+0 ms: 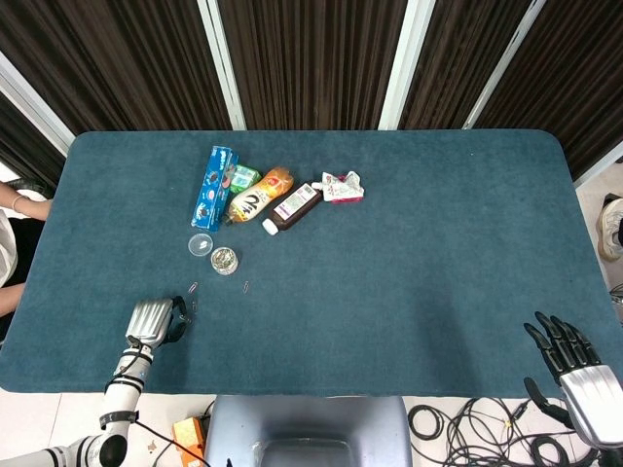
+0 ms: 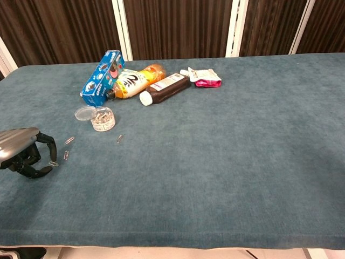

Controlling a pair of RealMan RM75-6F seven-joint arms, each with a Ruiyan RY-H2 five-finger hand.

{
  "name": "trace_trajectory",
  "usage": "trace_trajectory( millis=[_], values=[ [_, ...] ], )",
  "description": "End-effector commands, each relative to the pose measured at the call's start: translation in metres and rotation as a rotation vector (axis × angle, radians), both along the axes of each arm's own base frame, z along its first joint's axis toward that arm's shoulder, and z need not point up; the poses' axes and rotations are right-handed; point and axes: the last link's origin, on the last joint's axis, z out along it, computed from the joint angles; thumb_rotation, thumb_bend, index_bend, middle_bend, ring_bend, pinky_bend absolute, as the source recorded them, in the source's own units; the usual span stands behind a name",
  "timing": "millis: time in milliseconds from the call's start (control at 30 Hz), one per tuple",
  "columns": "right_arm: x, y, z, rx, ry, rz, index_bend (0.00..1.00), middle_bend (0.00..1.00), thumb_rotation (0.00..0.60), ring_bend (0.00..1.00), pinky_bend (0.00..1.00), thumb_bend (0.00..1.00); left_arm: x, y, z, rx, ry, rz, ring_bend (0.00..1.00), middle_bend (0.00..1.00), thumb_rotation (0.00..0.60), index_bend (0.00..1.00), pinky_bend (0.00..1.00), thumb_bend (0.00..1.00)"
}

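Observation:
My left hand (image 1: 154,321) (image 2: 24,151) hovers low over the near left of the blue table (image 1: 409,263), fingers curled downward around a loose paper clip (image 2: 53,164) without visibly holding it. More paper clips (image 2: 67,155) (image 2: 119,138) lie scattered just beyond. A small clear jar of clips (image 1: 224,260) (image 2: 103,118) stands with its lid (image 1: 200,244) (image 2: 84,113) beside it. My right hand (image 1: 574,362) hangs off the near right edge with fingers spread, holding nothing.
At the back left lie a blue box (image 1: 214,187), an orange bottle (image 1: 259,196), a dark brown bottle (image 1: 292,206) and a white-and-pink pouch (image 1: 342,187). Cables (image 1: 467,428) lie on the floor below the near edge.

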Motion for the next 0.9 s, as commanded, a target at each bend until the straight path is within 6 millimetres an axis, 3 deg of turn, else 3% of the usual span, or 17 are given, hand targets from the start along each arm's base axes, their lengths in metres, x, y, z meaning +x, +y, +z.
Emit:
trace_trajectory(
  millis=[33, 900],
  values=[
    [0.0001, 0.0, 0.0, -0.001, 0.0, 0.0, 0.0, 0.0, 0.6, 0.0, 0.13, 0.32, 0.0001, 0.001, 0.0007, -0.001, 0.003, 0.002, 1.0, 1.0, 0.6, 0.52, 1.0, 0.32],
    [0.0, 0.0, -0.0005, -0.001, 0.0, -0.001, 0.0, 0.0, 0.6, 0.0, 0.13, 0.32, 0.0046, 0.0005, -0.0037, -0.043, 0.039, -0.005, 1.0, 1.0, 0.6, 0.62, 1.0, 0.32]
  ],
)
